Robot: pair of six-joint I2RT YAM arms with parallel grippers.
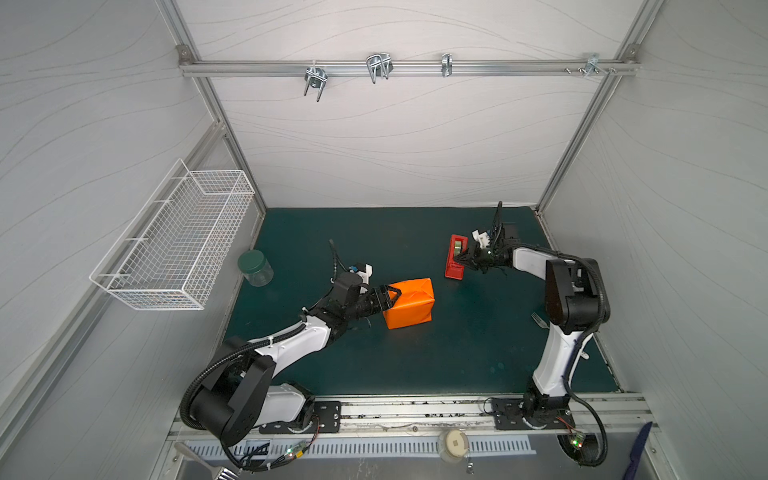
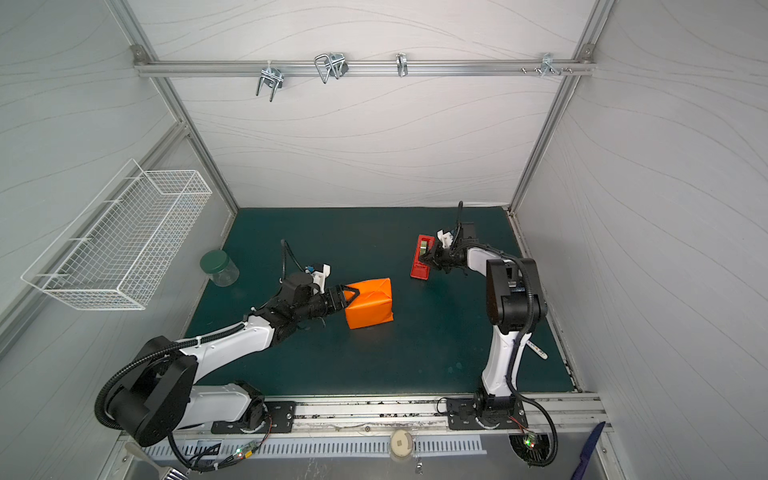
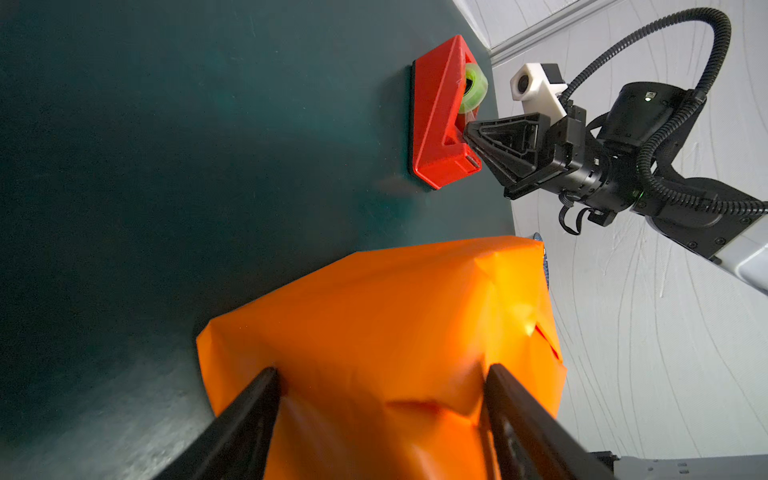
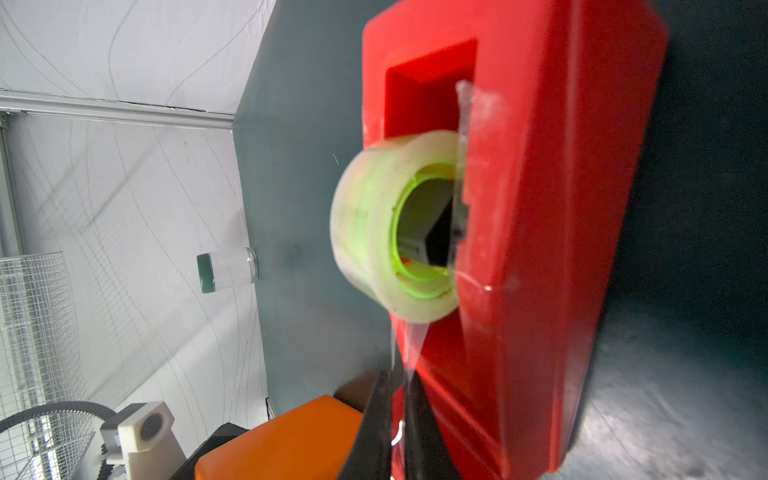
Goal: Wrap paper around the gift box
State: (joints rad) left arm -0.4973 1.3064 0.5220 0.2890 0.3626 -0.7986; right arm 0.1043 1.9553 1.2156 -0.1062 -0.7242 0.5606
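Note:
The orange paper is folded around a block shape in the middle of the green mat; the gift box is hidden inside it. My left gripper is open. Its fingertips rest against the creased left end of the paper, which is wider than the gap between them. To the right stands the red tape dispenser. My right gripper is shut on a clear strip of tape drawn from the roll.
A glass jar with a green lid stands at the mat's left edge. A white wire basket hangs on the left wall. A fork lies by the right arm. Metal hooks hang on the back rail.

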